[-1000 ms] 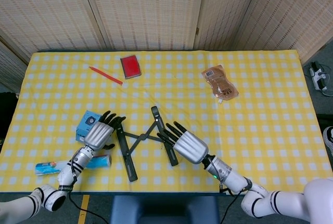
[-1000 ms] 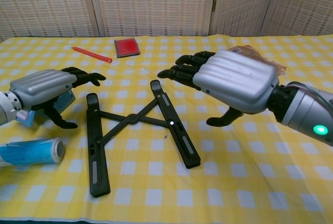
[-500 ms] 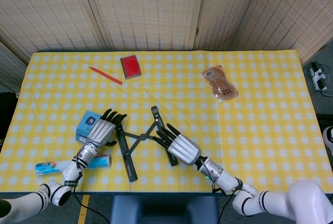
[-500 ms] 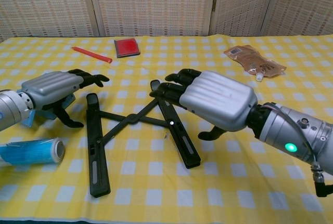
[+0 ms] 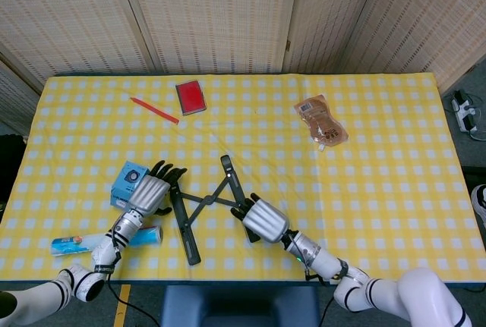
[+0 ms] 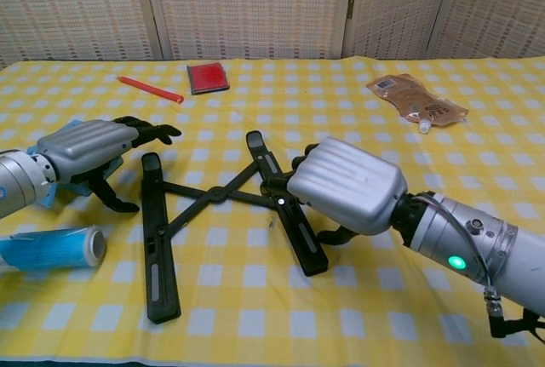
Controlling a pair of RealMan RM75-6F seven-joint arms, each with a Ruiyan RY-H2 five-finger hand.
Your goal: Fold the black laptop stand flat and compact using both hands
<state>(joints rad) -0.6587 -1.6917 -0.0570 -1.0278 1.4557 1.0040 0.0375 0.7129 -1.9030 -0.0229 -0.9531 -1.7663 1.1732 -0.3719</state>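
Note:
The black laptop stand (image 6: 159,248) lies spread open on the yellow checked cloth, its two long bars joined by crossed links (image 5: 206,199). My right hand (image 6: 345,184) is down on the middle of the right bar (image 6: 308,246). Its fingers curl over the bar and its thumb sits on the bar's other side, gripping it. The same right hand (image 5: 264,219) hides only part of that bar's near half in the head view. My left hand (image 6: 85,150) hovers just left of the left bar's far end with fingers apart, holding nothing; the head view also shows this left hand (image 5: 149,193).
A blue box (image 5: 125,183) sits under my left hand, and a blue tube (image 6: 47,248) lies near the front left edge. At the back are a red pen (image 5: 154,110), a red card case (image 5: 190,97) and an orange pouch (image 5: 321,120).
My right hand dropped onto the right bar and its fingers, stretched out before, curled around it. My left hand barely shifted.

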